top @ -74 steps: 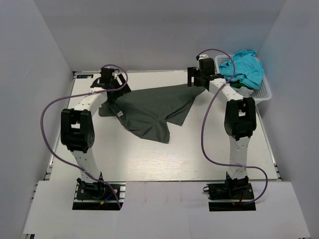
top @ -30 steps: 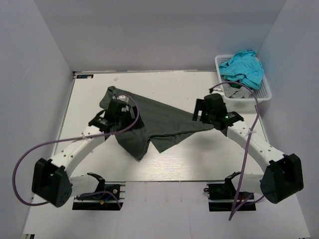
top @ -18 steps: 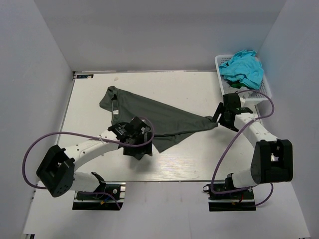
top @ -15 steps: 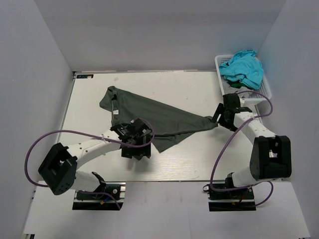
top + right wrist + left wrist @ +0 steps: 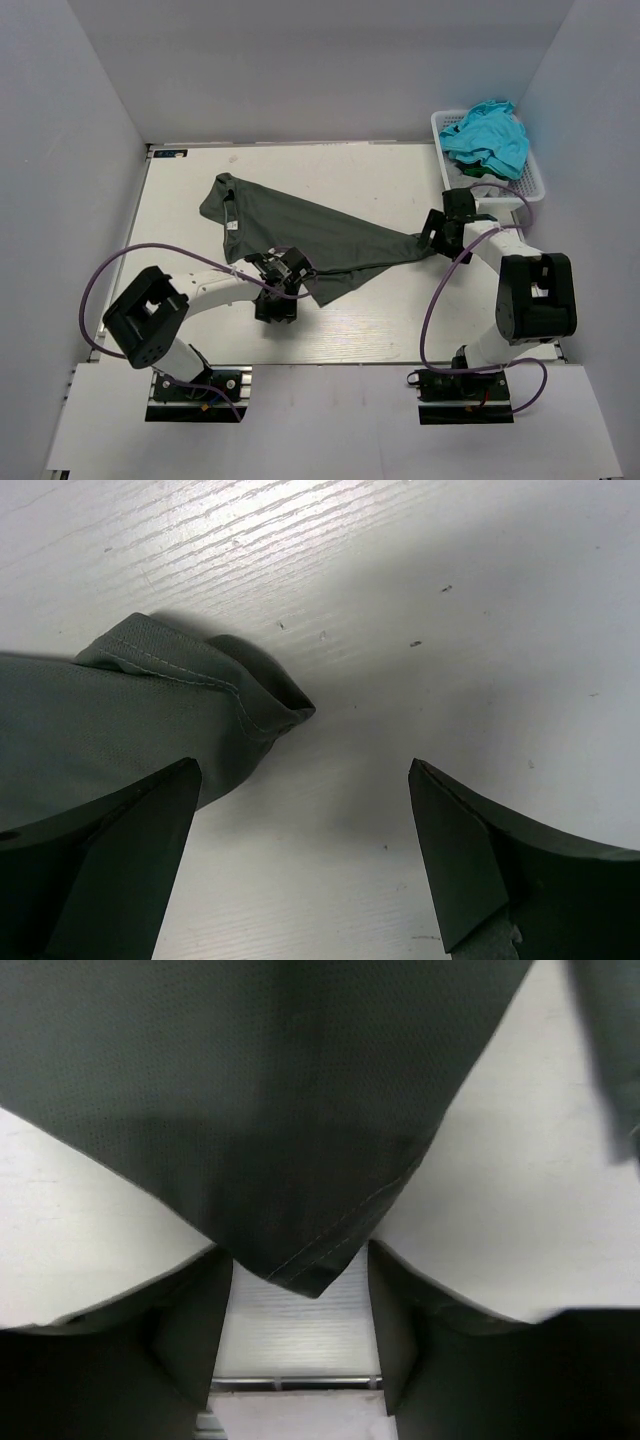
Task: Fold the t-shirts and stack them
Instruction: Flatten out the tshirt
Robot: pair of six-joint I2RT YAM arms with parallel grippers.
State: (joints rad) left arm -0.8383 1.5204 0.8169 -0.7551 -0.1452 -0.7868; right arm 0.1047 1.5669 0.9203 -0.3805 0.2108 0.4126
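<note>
A dark charcoal t-shirt (image 5: pixel 300 225) lies spread across the middle of the table, its collar at the back left. My left gripper (image 5: pixel 276 302) sits low at its near corner. In the left wrist view that hemmed corner (image 5: pixel 300 1278) hangs into the gap between my parted fingers (image 5: pixel 190 1330), which do not pinch it. My right gripper (image 5: pixel 436 234) stands open at the shirt's right tip. In the right wrist view the folded tip (image 5: pixel 262 702) lies just ahead of the left finger (image 5: pixel 120 850). A turquoise t-shirt (image 5: pixel 488 135) is heaped in the basket.
The white lattice basket (image 5: pixel 533 182) stands at the back right corner, close behind my right arm. Grey walls close in the table on three sides. The table's near edge with a metal rail (image 5: pixel 300 1384) lies just below my left gripper.
Both arms have swung forward off the shirt: the left gripper slid to the shirt's near corner and its jaws have narrowed; the right moved out to the right tip. The shirt now lies flatter.
</note>
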